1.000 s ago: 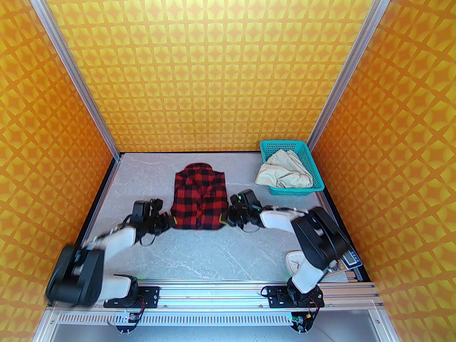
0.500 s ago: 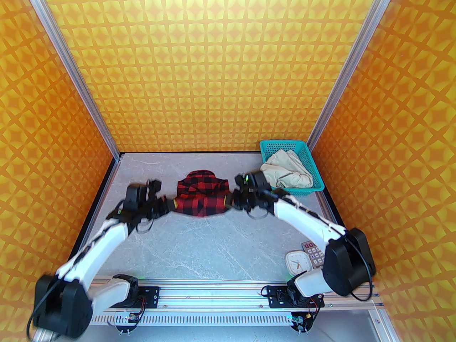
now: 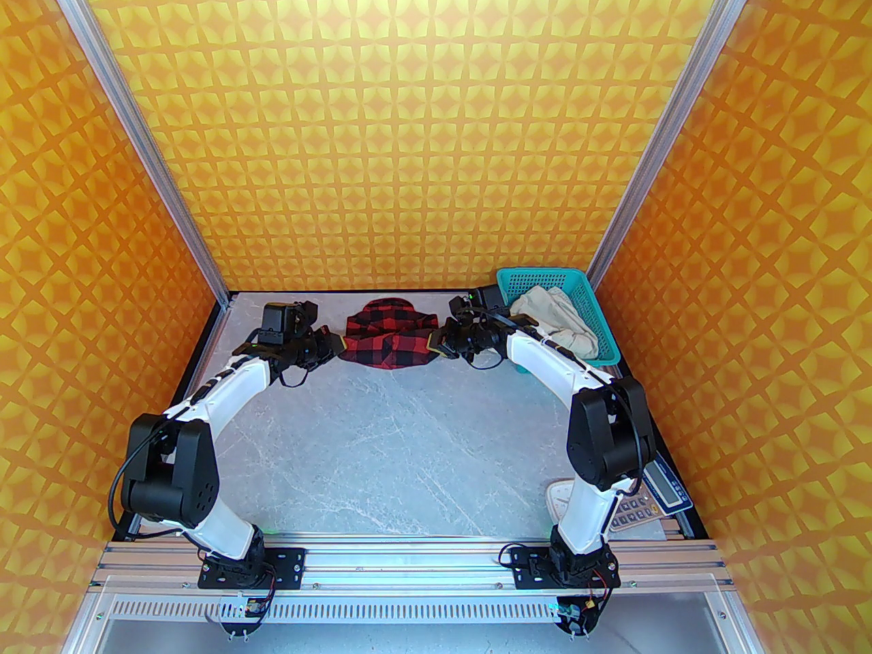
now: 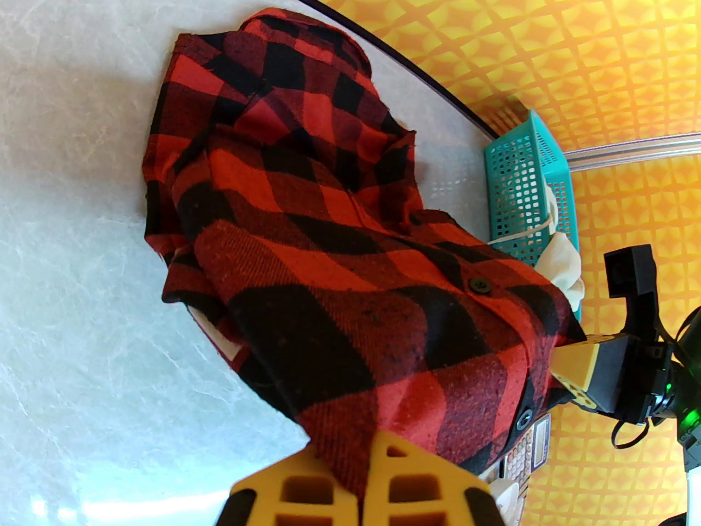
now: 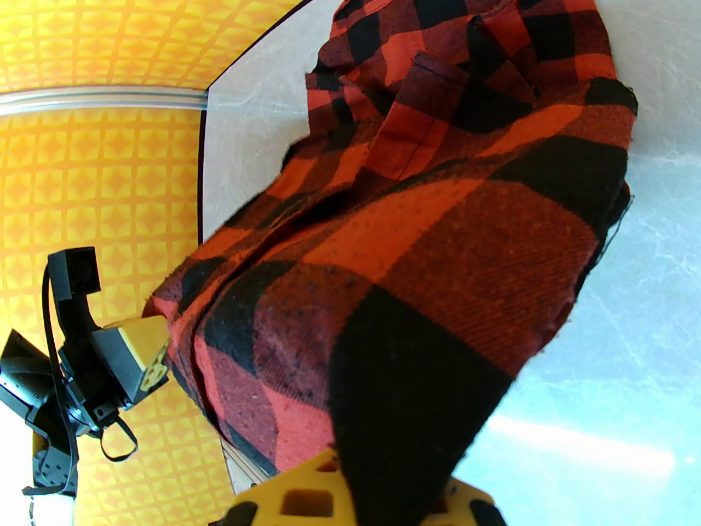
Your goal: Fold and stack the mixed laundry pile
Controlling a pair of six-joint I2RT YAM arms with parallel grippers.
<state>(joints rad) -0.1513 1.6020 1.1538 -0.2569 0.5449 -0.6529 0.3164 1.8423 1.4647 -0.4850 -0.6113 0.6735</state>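
Shirt (image 3: 390,338) near the far edge of the table (image 3: 409,447), doubled over, far part resting on the surface, near hem raised and stretched between the arms. Pinched at its left corner by the left gripper (image 3: 338,346), clamped tight on cloth; pinched at its right corner by the right gripper (image 3: 432,344), likewise closed on cloth. Trousers (image 3: 555,321) bunched in the basket (image 3: 538,275) at the far right corner. Clock (image 3: 560,498) beside the right arm's base.
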